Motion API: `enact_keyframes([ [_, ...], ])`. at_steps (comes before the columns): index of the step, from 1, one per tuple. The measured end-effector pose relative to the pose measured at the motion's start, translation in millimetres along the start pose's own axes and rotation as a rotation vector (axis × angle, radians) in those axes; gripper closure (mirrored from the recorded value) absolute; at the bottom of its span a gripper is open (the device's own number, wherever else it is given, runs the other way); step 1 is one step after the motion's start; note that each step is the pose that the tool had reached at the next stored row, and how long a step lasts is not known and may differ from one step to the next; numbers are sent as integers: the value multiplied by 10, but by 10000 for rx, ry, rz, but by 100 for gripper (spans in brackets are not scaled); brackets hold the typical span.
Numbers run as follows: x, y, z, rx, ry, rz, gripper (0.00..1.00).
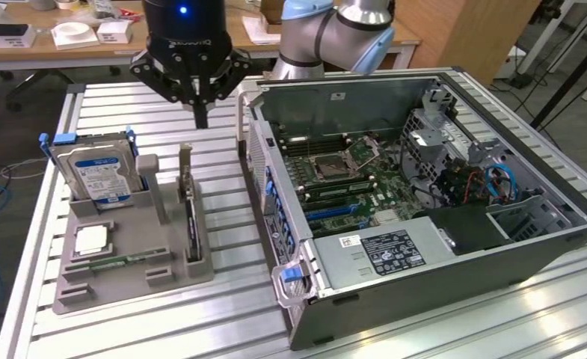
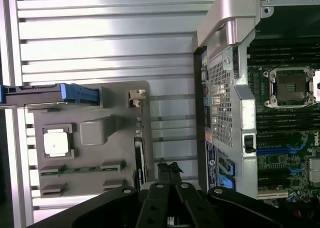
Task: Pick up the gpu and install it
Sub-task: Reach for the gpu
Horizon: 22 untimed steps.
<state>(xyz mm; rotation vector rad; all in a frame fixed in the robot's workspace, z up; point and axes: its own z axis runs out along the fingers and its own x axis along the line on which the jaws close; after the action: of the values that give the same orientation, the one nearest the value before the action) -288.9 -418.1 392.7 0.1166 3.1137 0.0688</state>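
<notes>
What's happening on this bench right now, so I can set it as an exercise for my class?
A Universal Robots arm is working alone. Its gripper, shut and empty, hangs above the aluminium table, near the grey parts holder. The gpu stands on edge in a slot of that holder, untouched, beside the hard drive. The open computer case lies to the exterior view's right, motherboard exposed; the gpu is not yet installed.

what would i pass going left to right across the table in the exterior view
hard drive → gpu upright in the grey holder → open case, and inside it cpu socket → blue cables
</notes>
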Motion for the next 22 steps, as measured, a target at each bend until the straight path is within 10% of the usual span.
enact_keyframes([
  [22, 216, -18, -4, 0, 0, 0, 83],
])
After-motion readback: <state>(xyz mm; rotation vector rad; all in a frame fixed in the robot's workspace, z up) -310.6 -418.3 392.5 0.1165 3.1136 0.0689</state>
